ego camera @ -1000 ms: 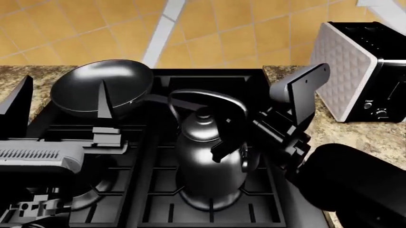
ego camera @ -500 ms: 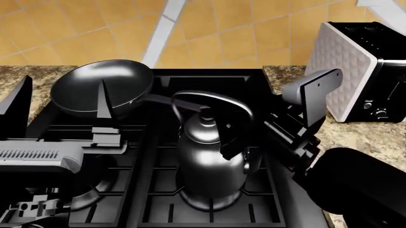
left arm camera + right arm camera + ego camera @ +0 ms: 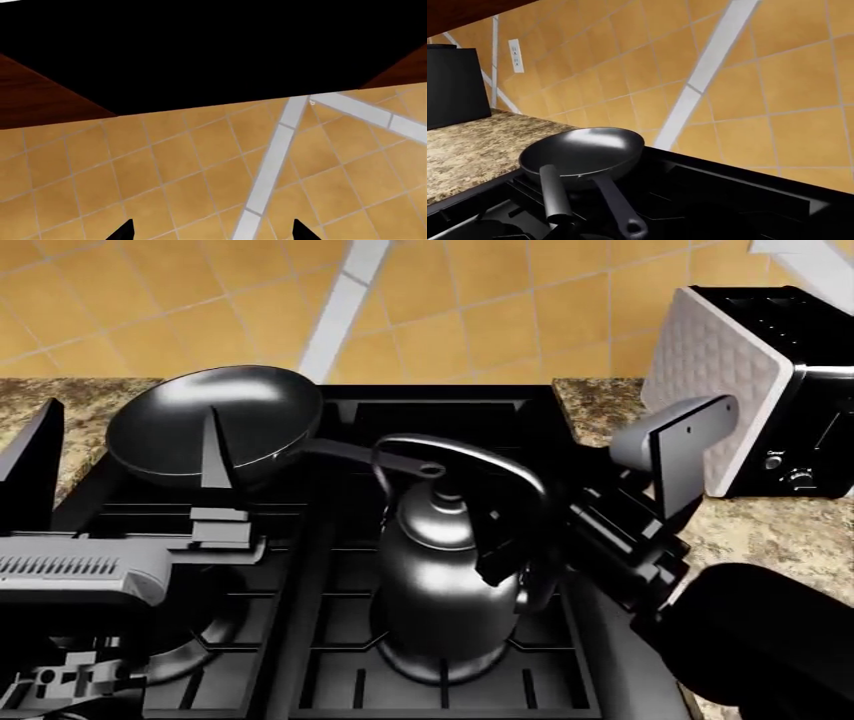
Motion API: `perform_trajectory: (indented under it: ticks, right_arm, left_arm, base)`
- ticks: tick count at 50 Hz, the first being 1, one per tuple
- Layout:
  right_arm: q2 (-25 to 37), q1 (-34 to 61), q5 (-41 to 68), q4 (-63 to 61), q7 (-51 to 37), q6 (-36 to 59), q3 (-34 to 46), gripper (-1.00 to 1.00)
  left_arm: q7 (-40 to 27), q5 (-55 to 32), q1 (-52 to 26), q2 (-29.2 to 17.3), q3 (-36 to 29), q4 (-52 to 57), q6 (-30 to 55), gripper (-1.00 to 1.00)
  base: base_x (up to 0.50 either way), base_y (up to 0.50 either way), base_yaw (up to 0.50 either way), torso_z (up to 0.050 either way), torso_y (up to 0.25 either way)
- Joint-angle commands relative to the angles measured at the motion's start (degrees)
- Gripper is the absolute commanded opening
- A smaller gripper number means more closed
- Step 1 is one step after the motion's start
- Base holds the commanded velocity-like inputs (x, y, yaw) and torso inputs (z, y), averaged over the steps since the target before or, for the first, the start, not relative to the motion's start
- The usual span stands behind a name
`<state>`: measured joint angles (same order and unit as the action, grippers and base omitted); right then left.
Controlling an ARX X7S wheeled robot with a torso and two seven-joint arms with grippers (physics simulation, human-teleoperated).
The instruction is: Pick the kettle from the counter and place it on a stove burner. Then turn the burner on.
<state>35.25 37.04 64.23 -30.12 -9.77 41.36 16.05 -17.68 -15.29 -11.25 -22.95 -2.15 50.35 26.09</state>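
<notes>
Right now, right-arm fingers [image 3: 497, 562] hard to read: dark against the kettle [image 3: 447, 590] and touching or nearly touching its body just below the arched wire handle, gap between them not discernible, so spread or pinching cannot be told. Left-arm fingers [image 3: 216, 455] seen as two tall thin blades upright, well apart, one at the left edge and one in front of the frying pan [image 3: 214, 420]; in the left wrist view, two dark tips [image 3: 127, 231] well apart, spread, nothing between them, only orange wall tile and the dark hood beyond.

Outward from there: kettle upright on the front grate of the black range [image 3: 441, 415], over a stove burner [image 3: 441, 670], spout side hidden behind the right arm. Frying pan on the rear left burner, handle reaching toward the kettle; same pan in the right wrist view [image 3: 584, 152], beside the speckled worktop [image 3: 474, 145].

Farther right, near the back right corner of the worktop [image 3: 781, 530], a black-and-white quilted toaster [image 3: 747, 385], well apart from the kettle.
</notes>
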Motion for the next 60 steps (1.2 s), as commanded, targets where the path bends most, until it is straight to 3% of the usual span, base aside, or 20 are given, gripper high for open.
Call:
perform_trajectory:
  ticks: [1,35,47,60]
  right_arm:
    - [0.9,-2.4,1.2,0.2,1.3,-0.5,1.5,1.00]
    - [4.7,-5.4,1.3,-2.8,1.2,-0.6,0.8,1.00]
    - [6.7,4.9,8.3,-5.4,-5.8,11.0,3.9,1.00]
    - [8.1,6.1,11.2,-7.0,-8.2,11.7,2.4,1.00]
  left_arm:
    - [-0.3,-0.2,0.0,-0.2,-0.1,0.1,0.0,1.00]
    - [-1.1,-1.1,0.2,-0.9,0.2,0.3,-0.4,1.00]
    - [-1.4,-1.4,0.1,-1.1,0.2,0.5,-0.3,1.00]
    - [-1.7,-1.5,0.3,-1.4,0.1,0.8,-0.4,1.00]
  base:
    - [0.00,0.00,0.00,0.000,0.000]
    - [0.00,0.00,0.00,0.000,0.000]
    - [0.00,0.00,0.00,0.000,0.000]
    - [0.00,0.00,0.00,0.000,0.000]
